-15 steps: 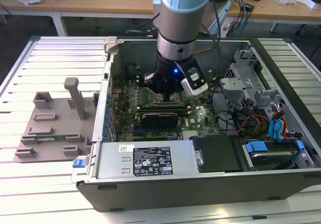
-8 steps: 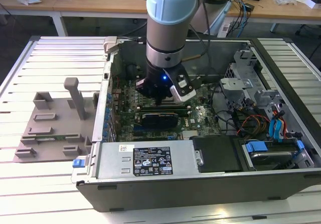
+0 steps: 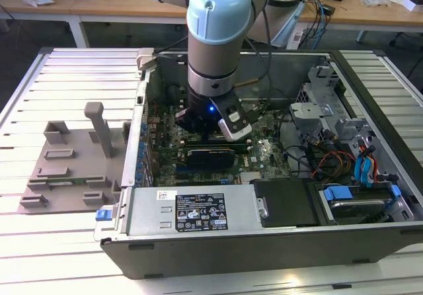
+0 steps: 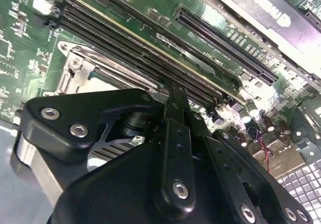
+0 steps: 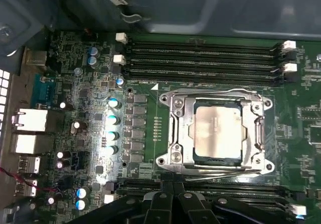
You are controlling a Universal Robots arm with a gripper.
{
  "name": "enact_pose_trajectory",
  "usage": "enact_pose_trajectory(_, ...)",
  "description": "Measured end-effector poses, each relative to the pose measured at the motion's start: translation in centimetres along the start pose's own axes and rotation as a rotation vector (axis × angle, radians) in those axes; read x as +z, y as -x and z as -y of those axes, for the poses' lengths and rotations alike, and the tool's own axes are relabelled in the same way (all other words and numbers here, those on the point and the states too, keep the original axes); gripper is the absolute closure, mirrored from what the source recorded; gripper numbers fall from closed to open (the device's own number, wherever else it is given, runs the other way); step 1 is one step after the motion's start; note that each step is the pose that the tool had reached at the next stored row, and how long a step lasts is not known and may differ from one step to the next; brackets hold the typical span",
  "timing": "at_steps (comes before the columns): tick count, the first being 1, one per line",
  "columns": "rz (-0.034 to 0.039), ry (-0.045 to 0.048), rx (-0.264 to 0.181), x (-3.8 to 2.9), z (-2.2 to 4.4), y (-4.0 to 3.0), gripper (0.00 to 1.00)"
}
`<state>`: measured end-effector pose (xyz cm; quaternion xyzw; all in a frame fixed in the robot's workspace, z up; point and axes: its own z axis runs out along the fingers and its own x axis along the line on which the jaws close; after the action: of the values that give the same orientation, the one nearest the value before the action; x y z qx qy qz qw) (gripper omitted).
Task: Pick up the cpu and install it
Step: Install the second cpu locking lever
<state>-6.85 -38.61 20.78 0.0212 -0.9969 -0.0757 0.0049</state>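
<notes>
I am seeing the cpu (image 5: 217,134) lying flat inside the metal socket frame (image 5: 175,133) on the green motherboard (image 5: 150,48) in the first wrist view, its pale silver top facing up and the frame's edges surrounding it on all sides. Rows of long black memory slots (image 5: 200,58) are running just beside the frame on one side, with another set beyond the opposite side, partly covered by the black gripper (image 5: 173,204). The fingers are cut off at the picture's edge there, and in the second wrist view the gripper's (image 4: 173,113) dark body is hiding most of the socket — the fingers are pressed together, and nothing is visibly pinched between them. In the exterior view the arm (image 3: 218,37) is reaching down into the open computer case (image 3: 198,209), its wrist blocking the socket area. A grey plastic fixture (image 3: 66,169) is sitting on the slatted bench (image 3: 79,70) — just beside the case, toward the exterior view's left.
</notes>
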Motion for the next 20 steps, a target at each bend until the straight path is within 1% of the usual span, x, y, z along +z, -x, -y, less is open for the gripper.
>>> enact_pose_trajectory(3, 0.0002, 0.0085, -0.001, 0.31, 0.01, -0.43, 0.89)
enact_pose_trajectory(4, 0.0002, 0.0092, -0.001, 0.38, -0.01, -0.55, 0.89)
enact_pose_trajectory(7, -0.0002, 0.0103, -0.004, 0.48, -0.15, -0.6, 0.89)
enact_pose_trajectory(10, -0.001, 0.0108, -0.012, 0.71, -0.66, -0.61, 0.89)
enact_pose_trajectory(13, -0.0024, 0.0104, -0.018, 1.03, -0.92, -0.87, 0.89)
enact_pose_trajectory(17, -0.0048, 0.0098, -0.033, 1.05, -0.99, -0.87, 0.89)
enact_pose_trajectory(20, -0.005, 0.0103, -0.04, 0.69, -1.06, -0.86, 0.89)
